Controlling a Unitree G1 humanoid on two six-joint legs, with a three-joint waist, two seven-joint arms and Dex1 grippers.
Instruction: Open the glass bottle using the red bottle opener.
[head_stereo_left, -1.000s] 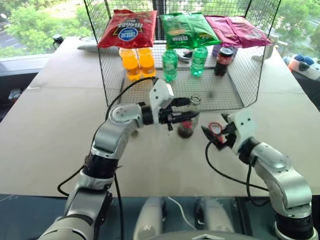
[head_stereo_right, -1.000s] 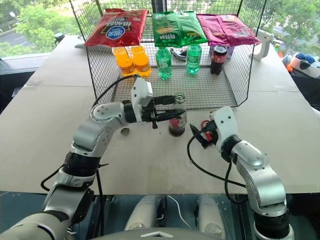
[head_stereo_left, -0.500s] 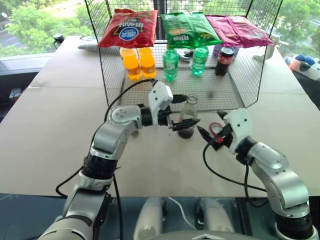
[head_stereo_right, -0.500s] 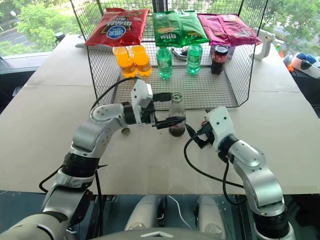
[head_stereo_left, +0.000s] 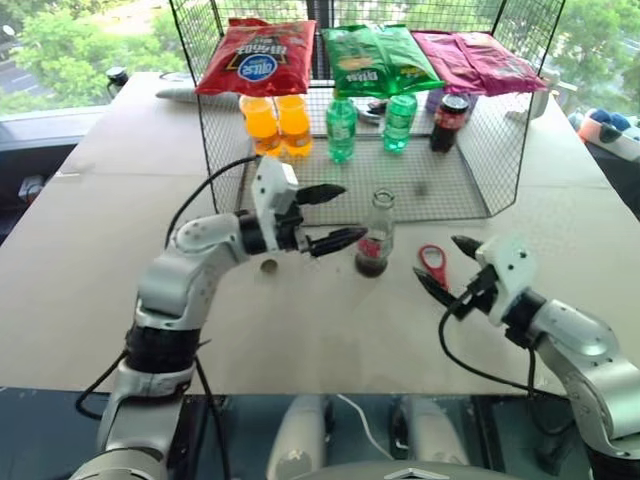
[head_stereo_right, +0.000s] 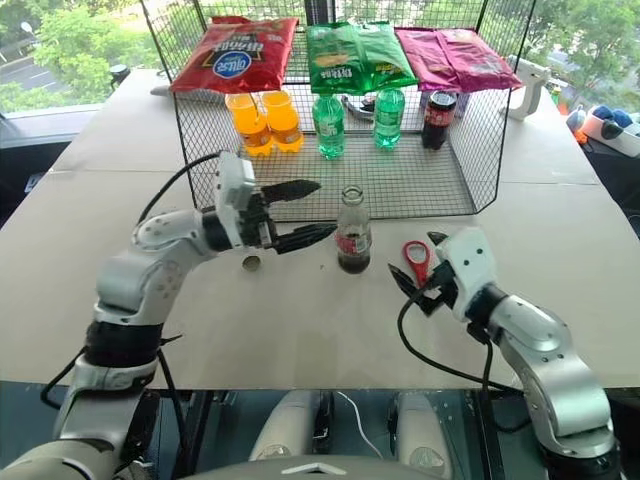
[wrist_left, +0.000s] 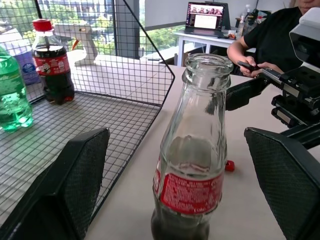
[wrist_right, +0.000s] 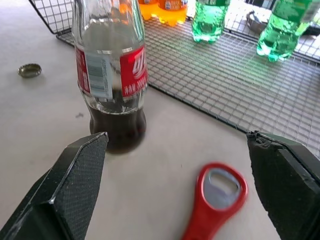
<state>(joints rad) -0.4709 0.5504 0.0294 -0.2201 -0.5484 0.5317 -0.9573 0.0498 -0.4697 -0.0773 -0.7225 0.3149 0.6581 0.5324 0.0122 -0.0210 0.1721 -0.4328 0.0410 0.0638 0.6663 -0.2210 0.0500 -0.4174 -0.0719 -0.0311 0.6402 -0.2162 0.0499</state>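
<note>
- Head views: one glass bottle (head_stereo_left: 374, 234) stands upright and uncapped on the table (head_stereo_left: 120, 260), just in front of the wire cage (head_stereo_left: 480, 150). My left gripper (head_stereo_left: 325, 217) is spread wide beside it, touching nothing. My right gripper (head_stereo_left: 445, 268) is spread too, empty. One red bottle opener (head_stereo_left: 433, 262) lies flat between the bottle and my right gripper. One loose cap (head_stereo_left: 268, 266) lies on the table. In the cage: two orange bottles (head_stereo_left: 276, 123), two green bottles (head_stereo_left: 368, 124), one dark cola bottle (head_stereo_left: 446, 122); three snack bags (head_stereo_left: 372, 58) on top.
- Left wrist view: bottle mouth open, between my two spread fingers (wrist_left: 67, 185).
- Right wrist view: opener flat near the bottle's base; both fingers (wrist_right: 75, 180) apart.
</note>
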